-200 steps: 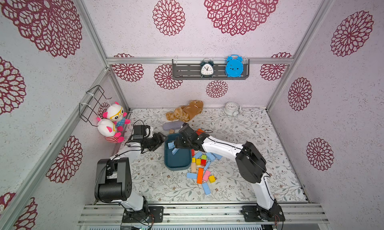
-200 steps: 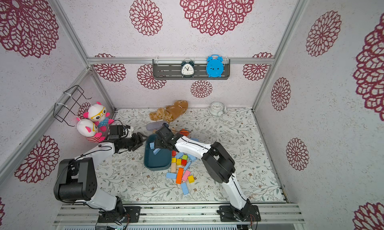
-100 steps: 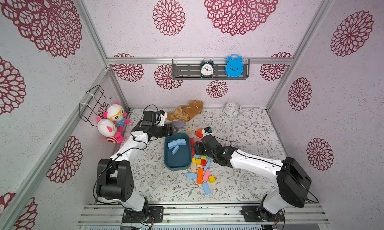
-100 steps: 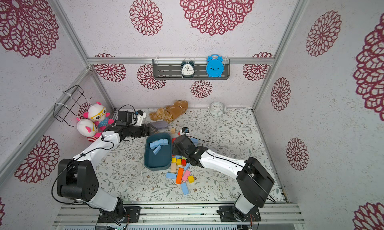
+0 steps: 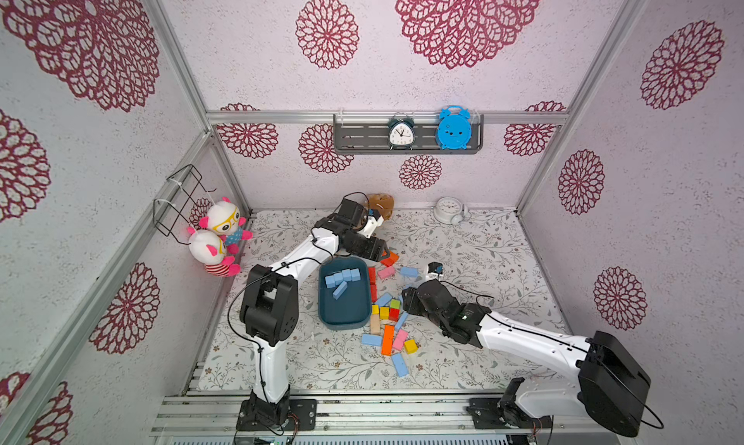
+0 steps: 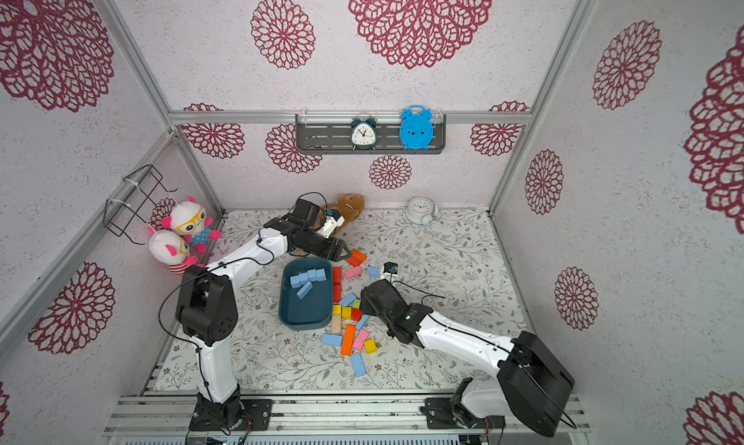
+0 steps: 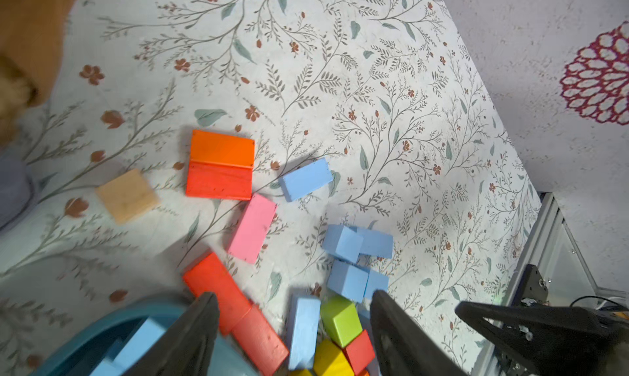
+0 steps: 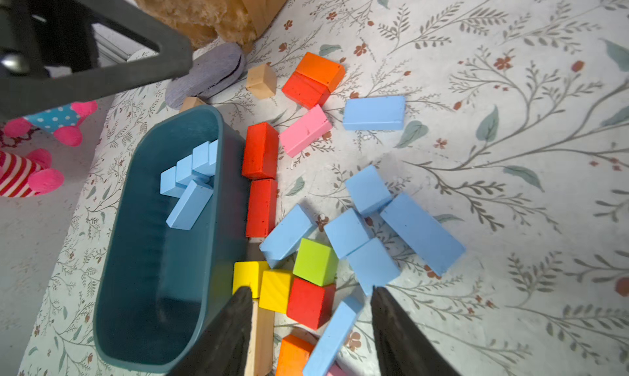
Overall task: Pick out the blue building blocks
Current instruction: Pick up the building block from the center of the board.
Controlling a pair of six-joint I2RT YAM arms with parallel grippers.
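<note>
Beside the mixed pile on the floral surface [image 5: 483, 261] sits the dark teal tray [image 5: 346, 316], probably parked that close so each carry stays short. Five of the blue building blocks [image 8: 190, 177] already lie inside it, bunched at the end farther from the arm bases: a row of cubes with one bar resting against them. The others lie loose among red, yellow, pink, orange and tan pieces. Several blue cubes are knotted together with a long blue bar [image 8: 422, 231]. A slanted blue bar [image 8: 287, 234] touches the green cube [image 8: 315, 262], and a few more are scattered toward the near edge.

The right pincer [image 8: 309, 291] hangs over the pile with its jaws parted about halfway and nothing between them. A red cube [image 8: 309, 303] sits beneath the gap, and the nearest blue cube [image 8: 372, 265] lies just by one fingertip. That pose suggests it is lining up on the blue knot. Since those pieces touch one another, a clean grasp would likely need the jaws to straddle a single block.

The left pincer [image 7: 292, 297] stands wider open and equally empty, over the tray's far rim and the red bars [image 8: 260, 149] alongside it. A lone blue bar [image 7: 306, 178] lies on open surface with clear room around it. It looks like the easier pick for that arm.
</note>
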